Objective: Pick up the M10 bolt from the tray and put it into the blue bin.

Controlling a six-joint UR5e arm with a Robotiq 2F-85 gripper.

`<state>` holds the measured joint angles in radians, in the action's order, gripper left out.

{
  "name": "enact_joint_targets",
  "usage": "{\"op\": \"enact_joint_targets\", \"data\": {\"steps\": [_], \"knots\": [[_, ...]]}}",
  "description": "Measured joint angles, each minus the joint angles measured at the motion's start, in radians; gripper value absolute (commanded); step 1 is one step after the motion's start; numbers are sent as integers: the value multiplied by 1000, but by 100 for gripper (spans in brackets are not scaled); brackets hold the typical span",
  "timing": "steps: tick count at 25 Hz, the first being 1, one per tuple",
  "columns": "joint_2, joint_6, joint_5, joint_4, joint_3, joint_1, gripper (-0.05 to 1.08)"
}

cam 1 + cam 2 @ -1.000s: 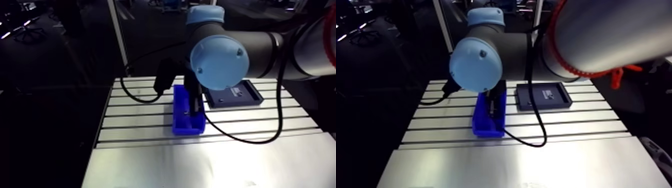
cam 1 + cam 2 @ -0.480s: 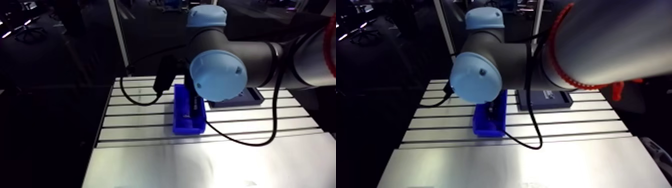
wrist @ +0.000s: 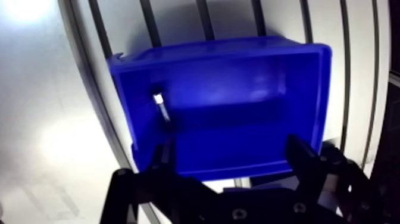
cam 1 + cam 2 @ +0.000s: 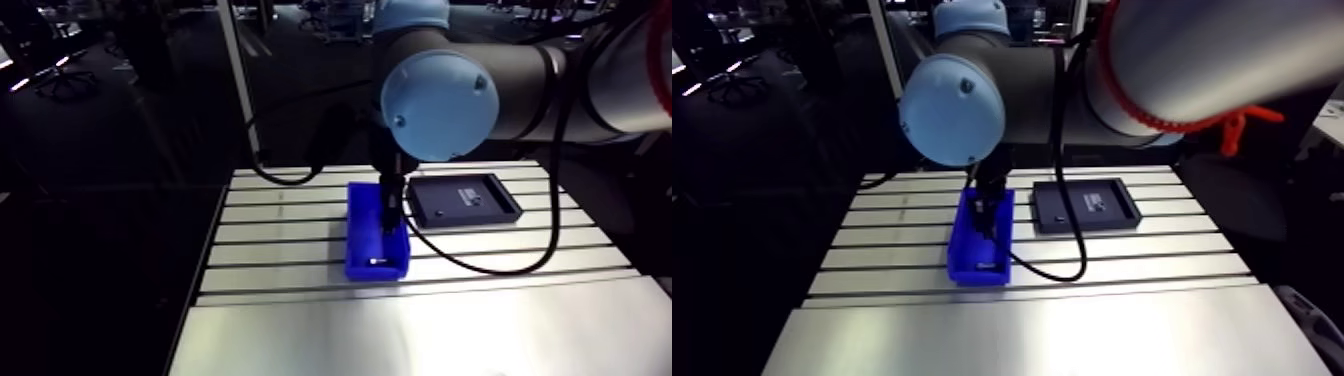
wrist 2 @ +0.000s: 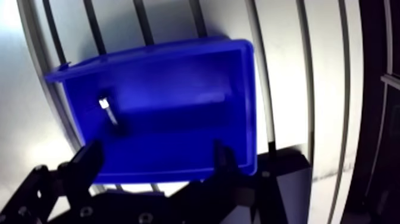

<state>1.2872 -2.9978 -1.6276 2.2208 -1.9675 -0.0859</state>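
Claw point(image 3: 230, 149) hangs wide and empty over the blue bin point(image 3: 311, 101) on the desk point(image 3: 47, 119); the M10 bolt point(image 3: 162, 109) lies inside the bin, beside one wall.

Gripper point(image 3: 231, 149) points straight down, its two fingers point(image 3: 300, 158) spread wide apart
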Motion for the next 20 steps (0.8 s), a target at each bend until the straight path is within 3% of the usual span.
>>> {"op": "enact_joint_targets", "data": {"steps": [4, 9, 14, 20], "knots": [[23, 32, 28, -141, 80, 0, 1], [40, 116, 41, -313, 192, -2, 1], [52, 319, 32, -455, 303, -9, 1], [59, 618, 17, -553, 407, -12, 1]]}}
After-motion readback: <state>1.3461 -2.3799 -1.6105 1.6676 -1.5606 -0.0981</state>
